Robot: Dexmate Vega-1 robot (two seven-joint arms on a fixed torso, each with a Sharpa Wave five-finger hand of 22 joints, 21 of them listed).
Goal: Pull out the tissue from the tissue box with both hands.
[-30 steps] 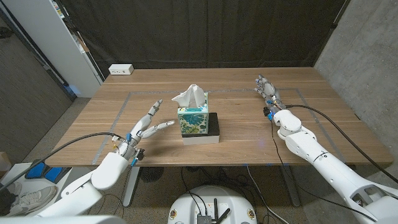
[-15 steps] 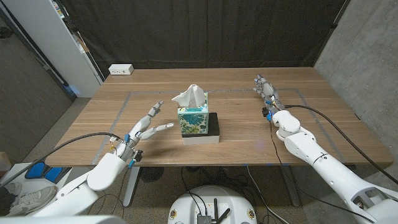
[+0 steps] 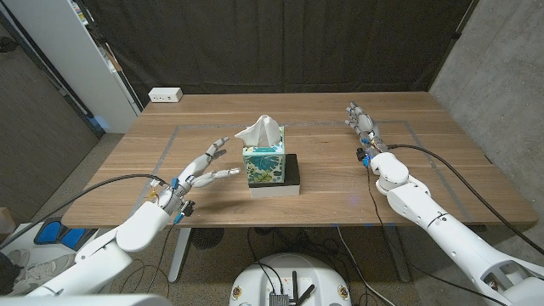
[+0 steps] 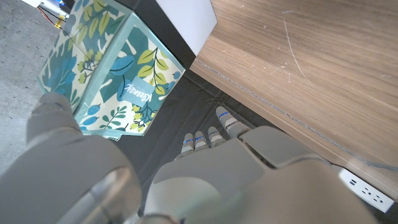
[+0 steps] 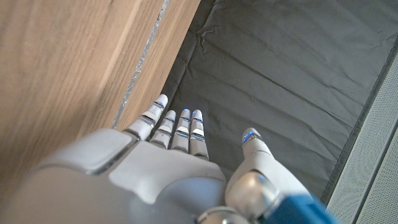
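Observation:
A tissue box (image 3: 263, 163) with a teal leaf print stands on a black-and-white base (image 3: 291, 178) at the table's middle. A white tissue (image 3: 259, 131) sticks up out of its top. My left hand (image 3: 201, 167) is just left of the box, fingers spread and reaching toward it, holding nothing. The left wrist view has the box (image 4: 106, 68) close ahead of the fingers (image 4: 211, 134). My right hand (image 3: 360, 121) is far to the right of the box, fingers straight and together, holding nothing; the right wrist view shows those fingers (image 5: 177, 124) extended toward the black curtain.
A white power strip (image 3: 165, 95) lies at the table's far left edge. Grey tape lines (image 3: 178, 127) mark a rectangle on the wooden table (image 3: 323, 191). A black curtain hangs behind; a white cabinet (image 3: 68, 51) stands at the left.
My left hand has moved a little nearer the box. The right hand has hardly moved.

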